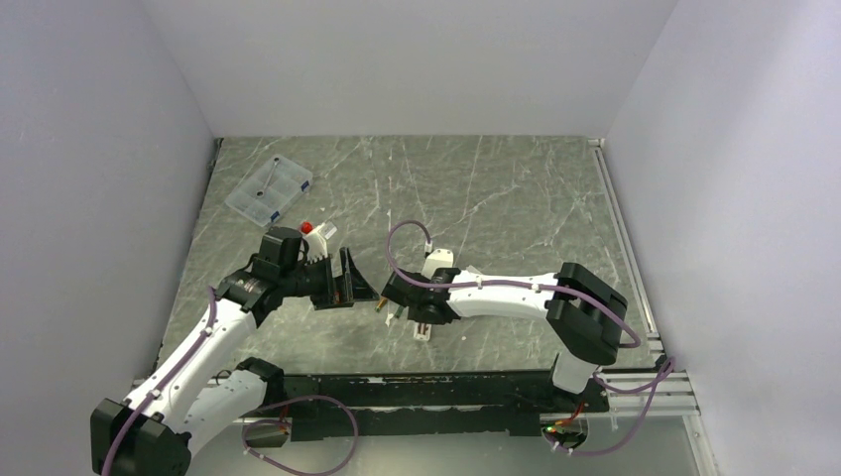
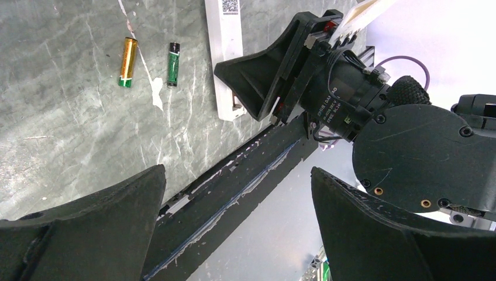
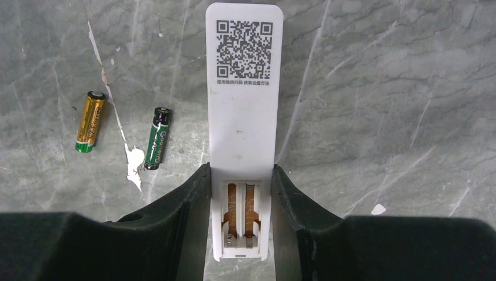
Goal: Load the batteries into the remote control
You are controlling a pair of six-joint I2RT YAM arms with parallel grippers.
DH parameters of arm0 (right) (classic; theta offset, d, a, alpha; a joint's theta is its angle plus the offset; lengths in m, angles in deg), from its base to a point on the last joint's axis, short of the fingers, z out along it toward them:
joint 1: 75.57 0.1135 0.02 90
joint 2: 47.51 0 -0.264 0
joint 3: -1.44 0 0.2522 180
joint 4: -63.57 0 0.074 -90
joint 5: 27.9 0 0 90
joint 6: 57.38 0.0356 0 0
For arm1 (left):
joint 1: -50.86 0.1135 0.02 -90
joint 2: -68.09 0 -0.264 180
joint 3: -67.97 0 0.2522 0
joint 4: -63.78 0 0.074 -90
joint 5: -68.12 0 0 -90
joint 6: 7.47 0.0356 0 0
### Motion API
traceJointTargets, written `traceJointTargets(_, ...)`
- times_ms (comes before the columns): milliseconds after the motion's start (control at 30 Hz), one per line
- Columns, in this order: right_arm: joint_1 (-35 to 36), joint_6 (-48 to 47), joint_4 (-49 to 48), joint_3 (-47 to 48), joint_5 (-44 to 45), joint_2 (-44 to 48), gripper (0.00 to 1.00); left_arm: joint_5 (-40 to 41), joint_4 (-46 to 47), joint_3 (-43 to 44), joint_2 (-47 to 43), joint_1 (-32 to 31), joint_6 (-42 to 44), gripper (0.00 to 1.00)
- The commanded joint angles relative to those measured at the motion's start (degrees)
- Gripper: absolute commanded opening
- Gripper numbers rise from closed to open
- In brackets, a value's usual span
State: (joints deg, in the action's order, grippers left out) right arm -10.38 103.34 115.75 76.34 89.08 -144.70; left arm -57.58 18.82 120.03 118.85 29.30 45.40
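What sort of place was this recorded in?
Probably a lab robot cell, not a home: plain white walls box in a grey marble-patterned tabletop, and a black-and-white left arm and right arm stand on a black mounting rail at its near edge.

Front of remote control (image 3: 243, 117) unseen

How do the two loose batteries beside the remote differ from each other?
The copper-orange battery has a green band at one end; the dark green battery has dark ends. The copper-orange battery lies farther from the remote control, the dark green battery nearer. Both lie flat on the table, nearly parallel, similar in size.
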Motion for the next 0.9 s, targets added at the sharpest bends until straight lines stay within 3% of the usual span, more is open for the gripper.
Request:
traceJointTargets(0, -0.21, 0.86, 1.1, 2.5, 1.75, 0.84, 0.32, -0.95, 0.07, 1.46, -1.1, 0.03, 0.55, 0.99)
traceJointTargets(233, -0.26, 0.37, 1.23, 2.5, 2.1, 1.25, 0.47, -1.12, 0.09, 1.5, -0.75, 0.03, 0.6, 0.99)
traceJointTargets(867, -0.15, -2.33, -0.59, 5.29, 0.54, 5.02, 0.5, -0.66, -3.56, 4.41, -2.21, 0.03, 1.81, 0.99)
